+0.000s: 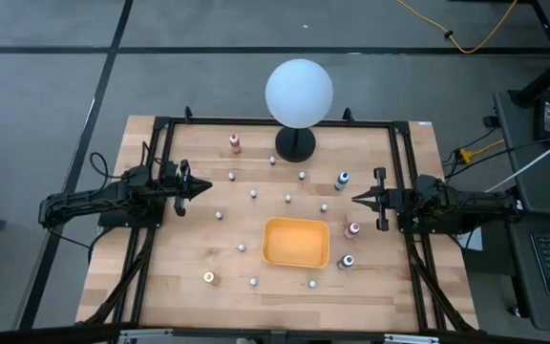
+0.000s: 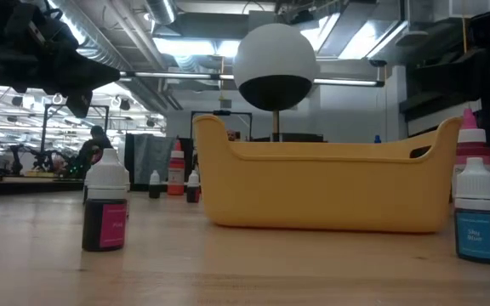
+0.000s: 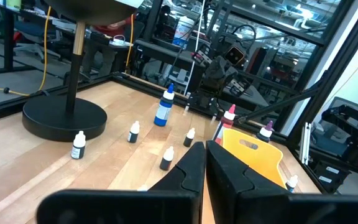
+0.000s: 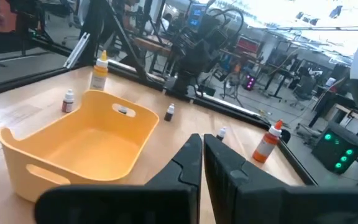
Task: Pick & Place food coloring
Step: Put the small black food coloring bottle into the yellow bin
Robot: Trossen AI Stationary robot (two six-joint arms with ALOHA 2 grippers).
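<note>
Plainly, nothing is gripped yet: the left gripper point(image 1: 204, 186) and right gripper point(image 1: 357, 199) hover with jaws closed and empty, one well out on either side of the yellow bin point(image 1: 296, 242). The food coloring point(image 1: 342, 180) stands scattered around that bin across the worktop point(image 1: 179, 268), none inside. In my judgement, a descending jaw could tip these small upright bottles or knock neighbours beside the bin. From above, bottle colours and tiny caps are hard to tell apart.
</note>
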